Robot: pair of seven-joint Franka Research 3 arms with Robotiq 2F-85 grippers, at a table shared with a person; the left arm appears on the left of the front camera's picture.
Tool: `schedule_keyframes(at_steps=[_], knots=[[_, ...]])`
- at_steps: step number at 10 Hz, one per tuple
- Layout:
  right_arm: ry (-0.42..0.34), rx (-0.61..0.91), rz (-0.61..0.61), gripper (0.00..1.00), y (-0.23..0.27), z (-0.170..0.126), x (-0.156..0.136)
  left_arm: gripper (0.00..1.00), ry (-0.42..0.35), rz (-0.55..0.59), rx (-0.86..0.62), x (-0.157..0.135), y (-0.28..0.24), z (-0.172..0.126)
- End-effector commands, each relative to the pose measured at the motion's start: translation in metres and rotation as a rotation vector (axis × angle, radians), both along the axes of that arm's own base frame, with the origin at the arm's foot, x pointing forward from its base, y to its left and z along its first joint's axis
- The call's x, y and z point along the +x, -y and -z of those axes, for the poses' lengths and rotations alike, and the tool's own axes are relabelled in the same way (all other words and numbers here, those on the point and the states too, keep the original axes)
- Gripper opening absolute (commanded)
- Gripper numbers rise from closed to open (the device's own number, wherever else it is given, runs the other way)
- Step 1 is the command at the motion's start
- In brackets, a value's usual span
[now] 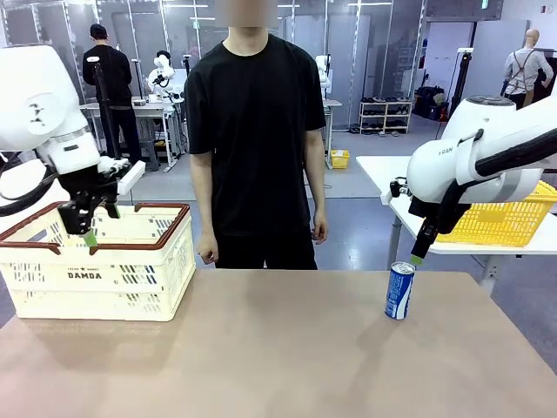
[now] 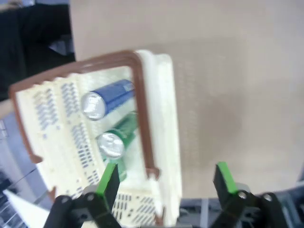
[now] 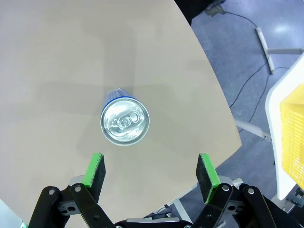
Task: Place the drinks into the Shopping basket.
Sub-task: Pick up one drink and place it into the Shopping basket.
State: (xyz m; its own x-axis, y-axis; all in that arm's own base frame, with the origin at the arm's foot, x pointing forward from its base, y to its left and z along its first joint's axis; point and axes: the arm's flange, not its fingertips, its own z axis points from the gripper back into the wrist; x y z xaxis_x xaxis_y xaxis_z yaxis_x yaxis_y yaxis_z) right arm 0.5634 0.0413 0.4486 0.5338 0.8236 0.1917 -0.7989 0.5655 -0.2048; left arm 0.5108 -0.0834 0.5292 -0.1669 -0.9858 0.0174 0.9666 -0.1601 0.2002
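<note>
Evidently, the blue can (image 1: 399, 291) stood upright on the worktop (image 1: 278, 348) beneath the released right pincer (image 3: 151, 172), looking light, rigid and slick, best gripped across its mid-body.

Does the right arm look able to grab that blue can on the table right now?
Probably yes: the right end effector hangs open just above the upright blue can, with bare table around it.

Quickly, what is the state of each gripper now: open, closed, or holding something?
Left gripper: open, holding nothing, above the basket.
Right gripper: open, holding nothing, above the blue can on the table.
</note>
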Motion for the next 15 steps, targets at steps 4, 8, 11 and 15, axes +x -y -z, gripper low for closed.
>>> schedule_keyframes(at_steps=[4, 8, 11, 15], knots=[[-0.062, 0.031, -0.099, 0.96, -0.014, 0.017, 0.024, 1.00, -0.006, 0.130, 0.058, -0.046, -0.006, 0.024], [-0.054, 0.010, -0.064, 0.96, -0.021, 0.023, 0.019, 1.00, -0.029, 0.122, 0.045, -0.045, -0.001, 0.024], [-0.074, 0.036, -0.055, 0.96, -0.020, 0.031, 0.021, 1.00, -0.029, 0.122, 0.045, -0.045, -0.001, 0.024], [-0.112, 0.093, -0.089, 0.96, -0.018, 0.048, 0.022, 1.00, -0.029, 0.122, 0.045, -0.045, -0.001, 0.024]])
